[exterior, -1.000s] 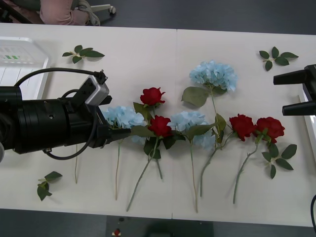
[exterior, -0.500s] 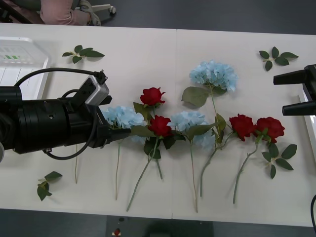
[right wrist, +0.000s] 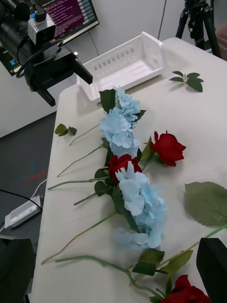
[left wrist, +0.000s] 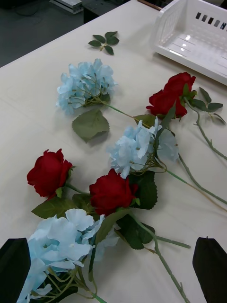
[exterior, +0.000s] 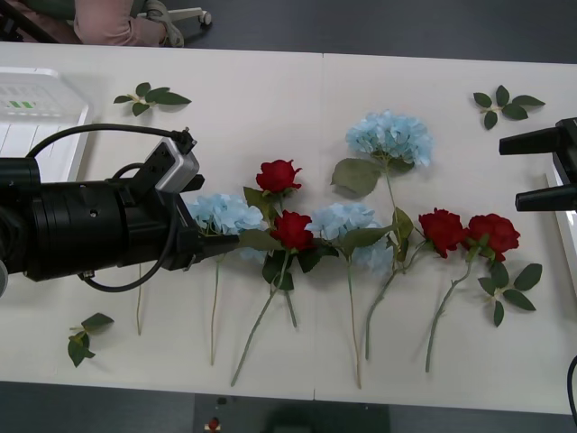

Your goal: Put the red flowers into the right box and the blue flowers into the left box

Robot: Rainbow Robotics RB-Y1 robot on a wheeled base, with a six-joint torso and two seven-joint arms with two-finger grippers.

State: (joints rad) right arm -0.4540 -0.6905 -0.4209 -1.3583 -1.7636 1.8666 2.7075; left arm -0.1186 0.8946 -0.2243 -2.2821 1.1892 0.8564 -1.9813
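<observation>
Front view, L to R: left box [exterior: 36, 113] at counter's [exterior: 270, 90] far-left edge; left end effector [exterior: 216, 216], fingers spread, low over leftmost of the blue flowers [exterior: 225, 215]. Blue flowers and red flowers [exterior: 293, 230] lie mixed in a row mid-counter. Right end effector [exterior: 541, 170], fingers spread, waits by right box [exterior: 570, 244] at right edge.

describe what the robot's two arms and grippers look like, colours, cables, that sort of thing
The left arm is a thick black cylinder with black cables looping over it and a small silver-grey camera box mounted near the left gripper, whose fingers are black. The right gripper has two black, tapered fingers.
</observation>
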